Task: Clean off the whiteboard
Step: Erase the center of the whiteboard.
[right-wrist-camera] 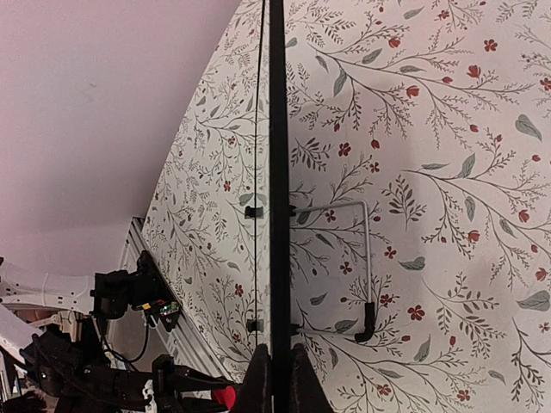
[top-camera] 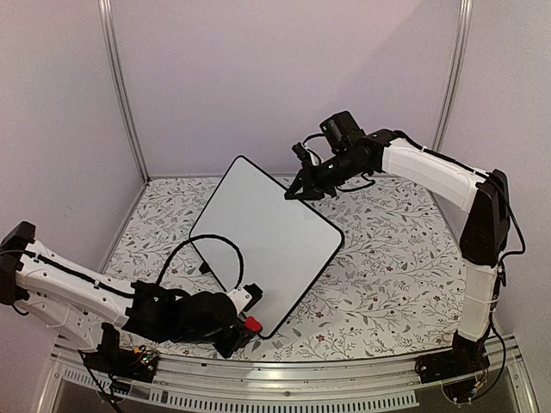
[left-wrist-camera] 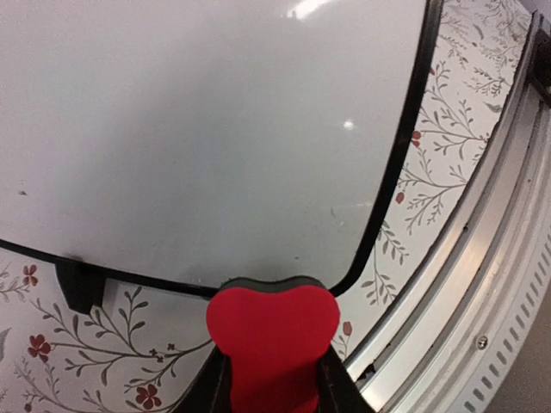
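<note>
1. Nearly blank across the whole whiteboard (top-camera: 267,232) face: no handwriting to be seen from above or from the left wrist, only a faint speck toward the left side. Tilted up on the floral table (top-camera: 387,258), near corner low by the left arm, far edge raised.
2. Clamped tight on the board's thin black rim at that raised far edge: right gripper (top-camera: 297,191), propping the board up.
3. Closed firmly around the red eraser (left-wrist-camera: 274,335): left gripper (left-wrist-camera: 274,379), with the felt edge touching or just beside the near rim by the rounded corner.
4. Judged almost finished; left to do, at most, a pass over the speck and laying the board flat.
</note>
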Robot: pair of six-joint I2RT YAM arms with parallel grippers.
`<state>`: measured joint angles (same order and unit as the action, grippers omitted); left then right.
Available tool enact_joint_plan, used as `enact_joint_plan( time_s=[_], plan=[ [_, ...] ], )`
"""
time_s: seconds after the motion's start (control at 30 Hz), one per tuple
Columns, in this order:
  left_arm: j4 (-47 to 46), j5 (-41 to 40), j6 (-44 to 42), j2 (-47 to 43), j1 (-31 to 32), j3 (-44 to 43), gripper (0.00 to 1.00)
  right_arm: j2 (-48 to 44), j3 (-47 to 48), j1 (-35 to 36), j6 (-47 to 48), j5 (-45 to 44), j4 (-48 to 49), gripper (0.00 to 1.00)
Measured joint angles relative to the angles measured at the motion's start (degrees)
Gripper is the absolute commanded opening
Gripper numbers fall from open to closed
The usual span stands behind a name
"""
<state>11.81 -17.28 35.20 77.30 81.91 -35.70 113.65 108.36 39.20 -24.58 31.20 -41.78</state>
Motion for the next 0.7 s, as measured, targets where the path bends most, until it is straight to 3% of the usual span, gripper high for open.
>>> enact_joint_plan(
  time_s=[0.33, 0.7],
  plan=[
    [1.0, -1.3, -2.8, -2.2, 0.4, -5.4, 0.0, 0.1, 0.2, 0.0, 0.0, 0.0, -0.2, 0.0],
    [-2.5, -0.6, -8.2, 9.3, 0.5, -11.6, 0.0, 0.1, 0.2, 0.0, 0.2, 0.0, -0.2, 0.0]
  ],
)
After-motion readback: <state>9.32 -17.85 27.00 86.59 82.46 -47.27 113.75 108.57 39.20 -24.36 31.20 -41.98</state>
